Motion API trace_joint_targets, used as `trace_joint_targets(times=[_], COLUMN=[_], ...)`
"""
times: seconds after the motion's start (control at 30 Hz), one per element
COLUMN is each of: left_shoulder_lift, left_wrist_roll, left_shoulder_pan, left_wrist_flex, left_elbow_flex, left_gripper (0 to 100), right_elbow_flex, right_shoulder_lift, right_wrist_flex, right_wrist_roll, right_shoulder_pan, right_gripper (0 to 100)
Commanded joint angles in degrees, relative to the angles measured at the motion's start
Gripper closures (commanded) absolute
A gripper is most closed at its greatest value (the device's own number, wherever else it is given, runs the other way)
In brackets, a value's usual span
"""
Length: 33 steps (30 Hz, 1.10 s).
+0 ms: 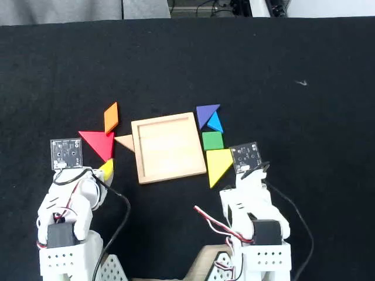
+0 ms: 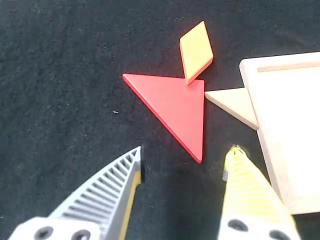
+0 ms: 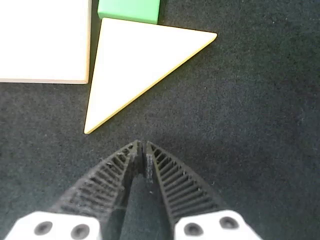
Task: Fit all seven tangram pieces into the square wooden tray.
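Square wooden tray [image 1: 170, 147], mid-desk, empty. Beside its left edge: red triangle [image 2: 175, 107], orange parallelogram [image 2: 196, 51], tan triangle [image 2: 235, 105]. Off its right edge: purple triangle [image 1: 206, 113], blue triangle [image 1: 215, 123], green square [image 3: 129, 10], yellow triangle [image 3: 135, 65]. Look light, stiff, thin (best pinched across opposite edges). Left gripper [image 2: 186, 155] gapes wide, empty; right gripper [image 3: 144, 150] pinched closed, empty.

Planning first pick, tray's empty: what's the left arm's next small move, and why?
Probably ease the left gripper forward so its open jaws straddle the near corner of the red triangle, which lies flat just ahead; the tray holds nothing yet.
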Motion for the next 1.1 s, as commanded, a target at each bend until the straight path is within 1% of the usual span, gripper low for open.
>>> trace_joint_targets(times=[0.0, 0.07, 0.13, 0.33, 0.4, 0.5, 0.53, 0.6, 0.67, 0.7, 0.83, 0.9, 1.07], left_shoulder_lift=[-0.7, -0.7, -0.7, -0.6, -0.7, -0.7, -0.4, -0.4, -0.3, -0.3, -0.2, -0.2, 0.4], left_wrist_roll=[-6.9, -13.4, -16.8, -17.5, -17.5, -16.7, -15.2, -10.6, -6.8, -5.7, -6.2, -6.2, -6.5], left_shoulder_pan=[-0.5, -0.5, -0.5, -0.5, 0.0, 1.9, 3.0, 5.1, 6.5, 6.5, 5.8, 6.6, 9.1], left_wrist_flex=[-0.1, 0.2, 0.4, -0.2, -2.1, -9.2, -9.9, -8.6, -6.7, -6.1, -2.1, -0.1, 1.5], left_elbow_flex=[0.7, 0.7, 0.7, 0.7, 0.5, -0.8, -1.6, -3.6, -5.6, -6.8, -13.8, -17.5, -26.5], left_gripper=[73, 73, 73, 73, 73, 74, 74, 74, 74, 74, 74, 74, 74], right_elbow_flex=[0.1, 0.1, 0.1, 0.1, 0.1, 0.1, 0.1, 0.0, 0.0, 0.0, 0.0, 0.0, 0.0], right_shoulder_lift=[-2.9, -2.9, -2.9, -3.0, -3.0, -3.0, -3.0, -3.0, -3.0, -3.0, -2.6, -2.5, -2.9], right_wrist_flex=[0.3, 0.3, 0.3, -0.6, -5.5, -15.0, -17.9, -23.4, -26.5, -26.5, -26.3, -26.2, -21.3], right_wrist_roll=[-0.3, -0.3, -0.3, 0.0, 0.0, 0.1, 0.1, 0.1, 0.1, 0.1, 0.1, 0.1, 0.2], right_shoulder_pan=[0.6, 0.6, 0.6, 0.4, 0.1, 0.0, 0.0, -0.1, -0.1, -0.1, 0.0, 0.3, 0.2], right_gripper=[98.7, 98.7, 98.7, 98.7, 98.6, 98.6, 98.6, 98.6, 98.6, 98.6, 98.6, 98.6, 98.6])
